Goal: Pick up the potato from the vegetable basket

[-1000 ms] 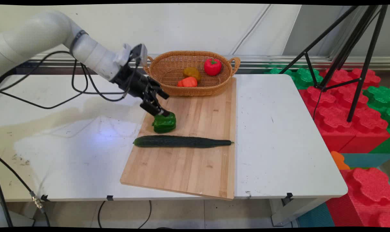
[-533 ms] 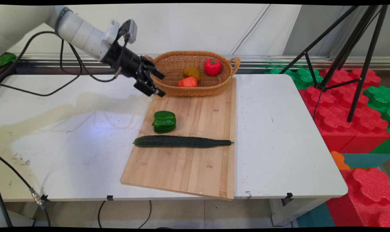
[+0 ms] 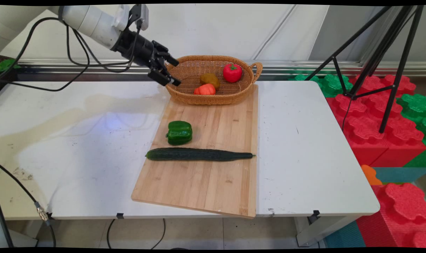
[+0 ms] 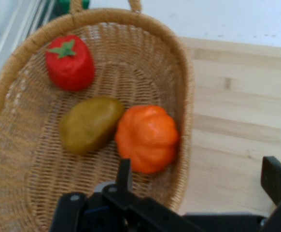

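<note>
Moved: black two-finger gripper (image 3: 170, 73) has risen from green bell pepper (image 3: 179, 133) to woven wicker basket (image 3: 184, 96).
Claw: spread apart, empty.
Risk: lower finger could snag the basket's left rim.

basket (image 4: 29, 53) cropped (left edge), tripod (image 3: 381, 52) top cut

This looks like a robotics lab set up to mimic a kitchen. A white folding surface (image 3: 304, 147) stands against a plain wall, scuffed and stained, with cables trailing off its edge. At three o'clock a black tripod (image 3: 378, 59) stands over giant red and green foam blocks (image 3: 381, 123). The food is plainly toy produce: a wicker basket (image 3: 184, 70) and a wooden cutting board (image 3: 213, 175) laid out as props, under a white robot arm (image 3: 89, 21) at eleven o'clock.
</note>
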Controlling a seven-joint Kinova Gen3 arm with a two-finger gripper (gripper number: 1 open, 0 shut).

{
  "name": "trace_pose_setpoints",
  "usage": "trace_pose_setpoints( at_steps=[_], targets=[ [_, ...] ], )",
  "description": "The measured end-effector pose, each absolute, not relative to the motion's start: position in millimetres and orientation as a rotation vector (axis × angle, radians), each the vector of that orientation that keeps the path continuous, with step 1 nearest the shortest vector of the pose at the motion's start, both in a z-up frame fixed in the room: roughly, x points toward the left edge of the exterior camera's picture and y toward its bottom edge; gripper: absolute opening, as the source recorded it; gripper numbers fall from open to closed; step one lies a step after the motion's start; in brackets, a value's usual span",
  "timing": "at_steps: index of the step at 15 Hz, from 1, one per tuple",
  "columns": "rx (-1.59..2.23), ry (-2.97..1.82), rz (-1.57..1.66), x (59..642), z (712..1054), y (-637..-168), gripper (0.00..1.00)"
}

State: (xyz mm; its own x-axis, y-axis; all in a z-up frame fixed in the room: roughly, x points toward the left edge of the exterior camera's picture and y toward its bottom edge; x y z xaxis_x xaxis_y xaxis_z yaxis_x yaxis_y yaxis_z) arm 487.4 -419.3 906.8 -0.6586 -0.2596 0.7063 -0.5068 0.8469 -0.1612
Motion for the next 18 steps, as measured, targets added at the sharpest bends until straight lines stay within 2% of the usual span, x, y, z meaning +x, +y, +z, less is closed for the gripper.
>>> trace_pose_setpoints(
  at_steps=[10, 18],
  targets=[
    [0.478, -2.391, 0.624, 472.5, 897.6, -471.5, 1.0],
    [0.366, -2.513, 0.704, 452.9, 861.9, -515.0, 1.0]
  ],
)
